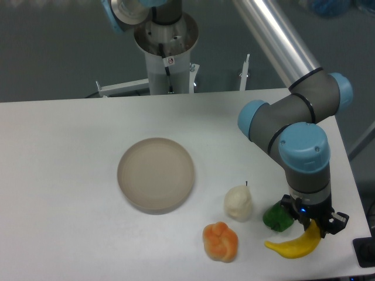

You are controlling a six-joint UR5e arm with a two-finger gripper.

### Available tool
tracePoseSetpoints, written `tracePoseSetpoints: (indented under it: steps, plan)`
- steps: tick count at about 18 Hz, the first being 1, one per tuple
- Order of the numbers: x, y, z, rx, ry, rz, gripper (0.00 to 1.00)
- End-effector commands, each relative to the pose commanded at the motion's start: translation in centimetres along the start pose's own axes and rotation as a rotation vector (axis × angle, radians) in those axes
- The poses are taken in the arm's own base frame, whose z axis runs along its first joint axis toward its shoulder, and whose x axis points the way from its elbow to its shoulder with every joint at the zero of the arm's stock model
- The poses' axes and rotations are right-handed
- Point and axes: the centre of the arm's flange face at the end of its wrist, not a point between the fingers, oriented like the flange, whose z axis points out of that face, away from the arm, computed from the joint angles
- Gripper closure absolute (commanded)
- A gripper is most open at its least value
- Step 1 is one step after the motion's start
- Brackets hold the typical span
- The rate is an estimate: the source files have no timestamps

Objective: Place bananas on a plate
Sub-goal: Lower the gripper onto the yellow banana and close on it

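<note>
- The claw [314, 225] is sitting at the toy banana [293, 246], its fingers straddling the upper end of the fruit; whether they are already pinching it I cannot tell.
- The banana is at about 4 o'clock from the plate [156, 174], well apart from it.
- A firm pinch across the thick part is looking wise, since the smooth curved body could swivel.
- The carry should be clearing the green toy [278, 217], the pale pear [238, 202] and the orange lumpy fruit [221, 240], all lying between banana and plate.
</note>
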Motion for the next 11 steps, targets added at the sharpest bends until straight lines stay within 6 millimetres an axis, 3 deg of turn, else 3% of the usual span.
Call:
tracePoseSetpoints:
  steps: [11]
  plan:
    - [0.48, 0.02, 0.73, 0.001, 0.016, 0.001, 0.63]
